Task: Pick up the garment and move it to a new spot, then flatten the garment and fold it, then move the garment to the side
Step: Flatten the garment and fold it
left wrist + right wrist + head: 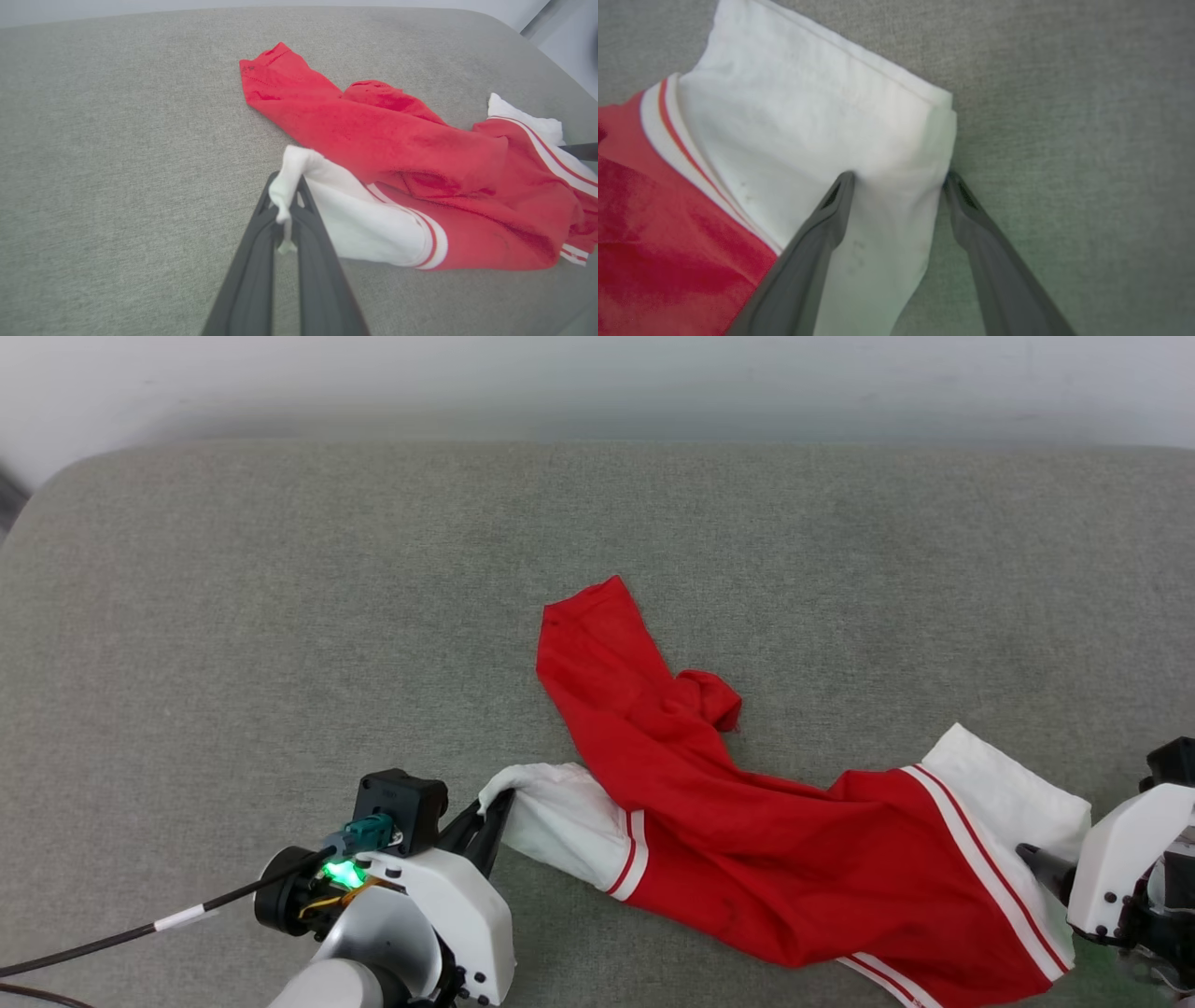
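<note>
The garment lies crumpled on the grey top. In the head view it spreads from the middle out toward 4 o'clock. One red leg runs up to a blunt end near the centre, pointing at about 11 o'clock. It has two white ends, each set off from the red by thin red-and-white stripes. One is at about 9 o'clock of the heap and the other at about 4 o'clock.

The left gripper comes in from 7 o'clock with its jaws closed on the tip of the nearer white end. In the left wrist view a pinch of white cloth sticks up between the two dark fingers, drawn into a peak.

The right gripper sits at 4 o'clock, low over the other white end. Its jaws stand wide apart with nothing pinched. One finger is over the white cloth and the other is just at the cloth's edge over bare top, so the corner lies between them.

A black cable trails from the left wrist toward 8 o'clock, and a green light glows on that wrist.
</note>
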You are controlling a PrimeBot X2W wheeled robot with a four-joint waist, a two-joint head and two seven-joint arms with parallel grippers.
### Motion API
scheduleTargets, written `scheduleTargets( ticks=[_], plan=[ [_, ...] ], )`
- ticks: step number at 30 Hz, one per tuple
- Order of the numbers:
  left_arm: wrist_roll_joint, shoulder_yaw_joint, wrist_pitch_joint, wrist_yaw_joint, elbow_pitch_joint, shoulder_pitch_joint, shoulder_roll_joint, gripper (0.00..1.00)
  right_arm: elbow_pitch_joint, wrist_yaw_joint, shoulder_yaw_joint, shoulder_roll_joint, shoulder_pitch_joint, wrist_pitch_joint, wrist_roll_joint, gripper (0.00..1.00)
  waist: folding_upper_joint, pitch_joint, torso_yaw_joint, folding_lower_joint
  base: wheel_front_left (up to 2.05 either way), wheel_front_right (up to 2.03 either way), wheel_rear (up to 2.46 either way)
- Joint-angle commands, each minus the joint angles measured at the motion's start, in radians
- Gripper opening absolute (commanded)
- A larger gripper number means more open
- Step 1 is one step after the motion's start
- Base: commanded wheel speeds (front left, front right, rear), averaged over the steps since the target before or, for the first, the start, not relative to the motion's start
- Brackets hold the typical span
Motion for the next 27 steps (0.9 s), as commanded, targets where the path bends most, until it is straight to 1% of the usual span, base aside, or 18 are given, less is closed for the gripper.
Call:
scheduleTargets(
  ticks=[1,2,3,6,9,15,18,21,25,27],
  plan=[
    [0.003,-0.003,-0.006,-0.001,0.004,-0.008,-0.002,0.00,0.050,0.000,0.017,0.017,0.009,0.022,0.008,0.71,0.0000,0.007,0.014,0.0000,0.00,0.00,0.00],
    [0.000,-0.001,-0.009,-0.001,0.006,-0.007,-0.002,0.00,0.067,0.000,0.020,0.023,0.007,0.029,0.013,0.19,0.0000,0.006,0.016,0.0000,0.00,0.00,0.00],
    [-0.002,0.001,-0.013,0.001,0.009,-0.004,-0.002,0.00,0.079,0.000,0.025,0.026,0.006,0.031,0.014,0.00,0.0000,0.005,0.018,0.0000,0.00,0.00,0.00],
    [-0.008,0.008,-0.021,0.006,0.016,0.011,0.001,0.00,0.084,0.000,0.031,0.027,0.002,0.028,0.020,0.00,0.0000,-0.007,0.016,0.0000,0.00,0.00,0.00],
    [-0.003,0.023,-0.034,0.019,0.018,0.021,0.012,0.00,0.048,0.000,0.031,0.002,0.000,0.014,0.005,0.00,0.0000,-0.028,0.007,0.0000,0.00,0.00,0.00],
    [0.001,0.080,-0.062,0.040,-0.010,-0.007,0.049,0.00,-0.121,0.000,0.066,-0.023,-0.039,-0.030,-0.022,0.00,0.0000,-0.076,-0.021,0.0000,0.00,0.00,0.00],
    [0.000,0.107,-0.064,0.028,-0.021,-0.055,0.070,0.00,-0.200,0.000,0.087,-0.027,-0.076,-0.031,-0.041,0.00,0.0000,-0.095,-0.031,0.0000,0.00,0.00,0.00],
    [0.001,0.140,-0.067,0.014,-0.015,-0.142,0.087,0.00,-0.249,0.000,0.102,-0.030,-0.141,-0.029,-0.057,0.00,0.0000,-0.104,-0.039,0.0000,0.00,0.00,0.00],
    [0.005,0.172,-0.069,-0.013,0.028,-0.295,0.089,0.00,-0.255,0.000,0.121,-0.039,-0.267,-0.036,-0.072,0.00,0.0000,-0.087,-0.045,0.0000,0.00,0.00,0.00],
    [0.000,0.184,-0.076,-0.029,0.061,-0.383,0.075,0.00,-0.242,0.000,0.126,-0.043,-0.341,-0.052,-0.078,0.00,0.0000,-0.065,-0.045,0.0000,0.00,0.00,0.00]
  ],
)
